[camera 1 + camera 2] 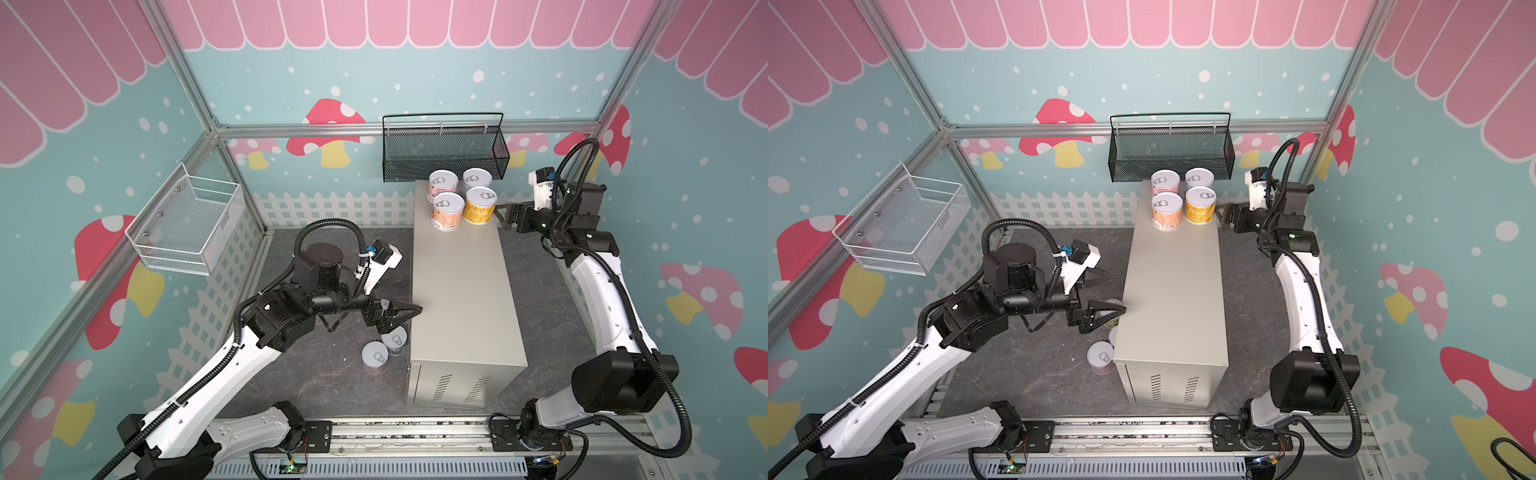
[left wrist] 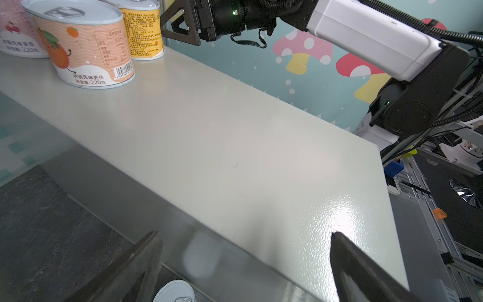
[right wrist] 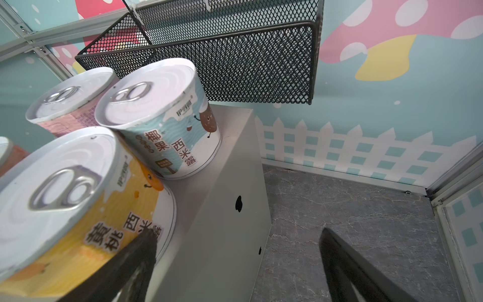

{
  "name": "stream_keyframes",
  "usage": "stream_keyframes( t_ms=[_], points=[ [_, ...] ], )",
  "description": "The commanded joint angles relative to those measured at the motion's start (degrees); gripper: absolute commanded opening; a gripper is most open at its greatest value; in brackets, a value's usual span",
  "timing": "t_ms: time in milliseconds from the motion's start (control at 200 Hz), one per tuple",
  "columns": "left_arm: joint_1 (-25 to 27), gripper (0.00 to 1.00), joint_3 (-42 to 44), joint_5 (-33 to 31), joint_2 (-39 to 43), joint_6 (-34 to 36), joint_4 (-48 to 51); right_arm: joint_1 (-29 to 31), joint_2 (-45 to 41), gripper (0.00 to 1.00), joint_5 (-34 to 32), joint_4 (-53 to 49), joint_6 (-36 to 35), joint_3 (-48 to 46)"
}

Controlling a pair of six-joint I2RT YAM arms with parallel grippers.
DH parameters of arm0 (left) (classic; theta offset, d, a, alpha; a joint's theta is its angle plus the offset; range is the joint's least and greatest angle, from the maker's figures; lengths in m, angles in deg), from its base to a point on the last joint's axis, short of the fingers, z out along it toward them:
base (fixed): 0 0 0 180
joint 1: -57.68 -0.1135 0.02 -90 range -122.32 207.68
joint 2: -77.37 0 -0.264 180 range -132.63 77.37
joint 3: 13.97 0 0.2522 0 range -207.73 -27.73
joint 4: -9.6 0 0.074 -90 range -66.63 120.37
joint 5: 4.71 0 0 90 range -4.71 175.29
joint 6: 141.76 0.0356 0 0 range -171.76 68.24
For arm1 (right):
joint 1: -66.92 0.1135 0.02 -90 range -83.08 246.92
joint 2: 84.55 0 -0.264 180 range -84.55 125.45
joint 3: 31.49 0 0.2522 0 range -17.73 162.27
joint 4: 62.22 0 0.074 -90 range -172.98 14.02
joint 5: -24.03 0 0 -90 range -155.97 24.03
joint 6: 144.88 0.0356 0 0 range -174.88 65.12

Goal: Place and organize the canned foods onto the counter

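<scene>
Cans (image 1: 448, 210): four grouped at counter (image 1: 457, 299) far end, two-plus floor cans (image 1: 375, 358) beside its left wall. Left gripper (image 1: 405, 316) apart, empty, above them; right gripper (image 1: 498, 218) apart, beside yellow can (image 1: 478, 212). Lower straight, straddle one can, clear counter edge before closing.

1. The table (image 1: 461, 291) is a tall, long beige-grey metal cabinet with a flat top and vent slits on its near end.
2. Four cans with silver pull-tab lids stand upright in a tight two-by-two block at its far end. The pink can (image 1: 443, 183) and white-blue can (image 1: 477, 178) are behind, and the orange can (image 1: 448, 210) and yellow can (image 1: 481, 204) are in front.
3. Three more stand upright on the dark surface (image 1: 332, 386) by the table's left side: a lilac-labelled can (image 1: 375, 357), a partly hidden can (image 1: 397, 341) just beside the cabinet and one mostly hidden behind the left gripper.
</scene>
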Motion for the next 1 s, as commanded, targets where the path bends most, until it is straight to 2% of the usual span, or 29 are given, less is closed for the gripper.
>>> stream_keyframes(
  t_ms=[0,185,510,996],
  points=[
    [0.23,0.99,0.77,0.69,0.95,0.73,-0.22,-0.14,-1.26,0.98,0.88,0.43,-1.32,-0.99],
    [0.23,0.99,0.76,0.18,0.9,0.57,-0.44,-0.19,-2.12,0.99,-0.88,-0.18,-1.95,-0.99],
    [0.24,0.99,0.83,-0.03,0.82,0.28,-0.78,-0.11,-1.93,0.99,1.23,-0.73,-1.96,-0.3],
    [0.23,0.99,0.81,-0.33,0.9,0.32,-0.92,-0.14,-2.94,0.99,1.04,-1.16,-1.78,-0.81]
  ],
)
